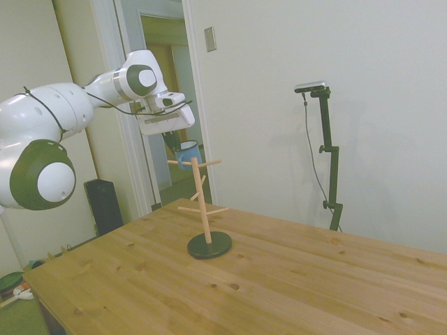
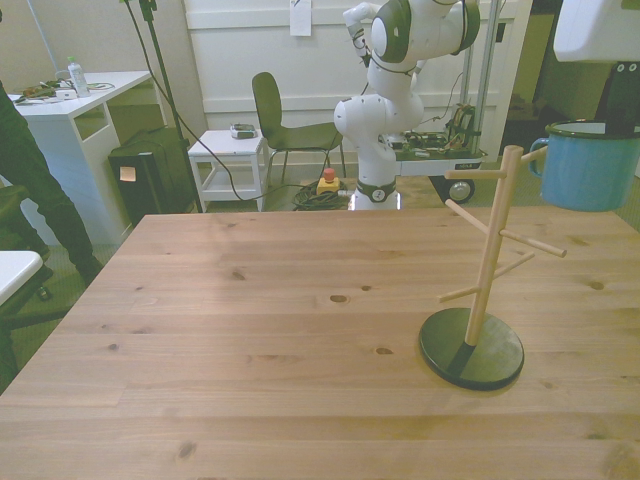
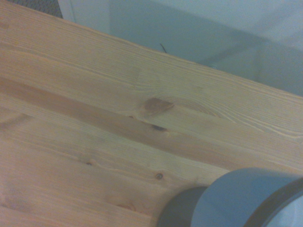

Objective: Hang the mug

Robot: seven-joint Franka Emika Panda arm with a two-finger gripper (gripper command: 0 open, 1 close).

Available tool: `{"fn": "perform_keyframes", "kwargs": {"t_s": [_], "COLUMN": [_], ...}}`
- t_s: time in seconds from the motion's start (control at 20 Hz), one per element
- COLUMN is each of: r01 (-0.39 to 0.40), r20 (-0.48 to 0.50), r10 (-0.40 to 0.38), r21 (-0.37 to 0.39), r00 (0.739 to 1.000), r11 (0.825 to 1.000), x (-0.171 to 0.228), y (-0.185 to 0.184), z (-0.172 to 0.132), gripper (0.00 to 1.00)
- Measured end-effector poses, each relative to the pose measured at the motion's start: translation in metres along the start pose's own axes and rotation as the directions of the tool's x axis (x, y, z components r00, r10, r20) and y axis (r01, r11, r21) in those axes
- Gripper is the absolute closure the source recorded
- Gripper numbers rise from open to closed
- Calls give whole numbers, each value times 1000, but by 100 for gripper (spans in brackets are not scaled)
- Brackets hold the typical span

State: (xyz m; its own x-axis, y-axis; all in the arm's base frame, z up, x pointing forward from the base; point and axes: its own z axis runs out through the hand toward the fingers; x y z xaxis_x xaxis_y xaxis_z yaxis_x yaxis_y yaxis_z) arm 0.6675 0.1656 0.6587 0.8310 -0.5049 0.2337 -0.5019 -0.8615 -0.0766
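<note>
I see the arm reaching in high above the tabletop (image 1: 293, 279), its forearm roughly level and its wrist turned down over the top of the wooden peg stand (image 1: 204, 202). The end effector (image 1: 174, 139) sits just above the mug (image 1: 187, 151); I cannot tell from either outside view whether its fingers are apart or clamped, as the white wrist housing and the mug hide them. The mug hangs in the air directly below the end effector, upright, clear of the tabletop and level with the stand's top. In the front view the mug (image 2: 590, 165) is just beside the stand's uppermost peg, on the front view's right of the stand (image 2: 490, 260), with the peg tip at or touching the mug's side; I cannot confirm whether the handle is over the peg. The stand's dark round base (image 2: 471, 348) rests flat on the tabletop. The wrist view shows the mug's blue wall (image 3: 246, 198) with bare wood grain beyond it. A person's dark trouser leg is visible well away from the stand, at the front view's left.
</note>
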Motion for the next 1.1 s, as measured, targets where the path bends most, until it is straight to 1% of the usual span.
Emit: {"fn": "perform_keyframes", "kwargs": {"t_s": [0.6, 0.65, 1.1], "r01": [-3, -3, -4], "r20": [3, 4, 7], "r10": [3, 3, 4], "r21": [-6, -7, -10], "r00": [1000, 1000, 1000], "r11": [1000, 1000, 1000], "x": [8, 8, 9], "y": [5, 5, 5], "z": [6, 8, 10], "gripper": [100, 0, 0]}}
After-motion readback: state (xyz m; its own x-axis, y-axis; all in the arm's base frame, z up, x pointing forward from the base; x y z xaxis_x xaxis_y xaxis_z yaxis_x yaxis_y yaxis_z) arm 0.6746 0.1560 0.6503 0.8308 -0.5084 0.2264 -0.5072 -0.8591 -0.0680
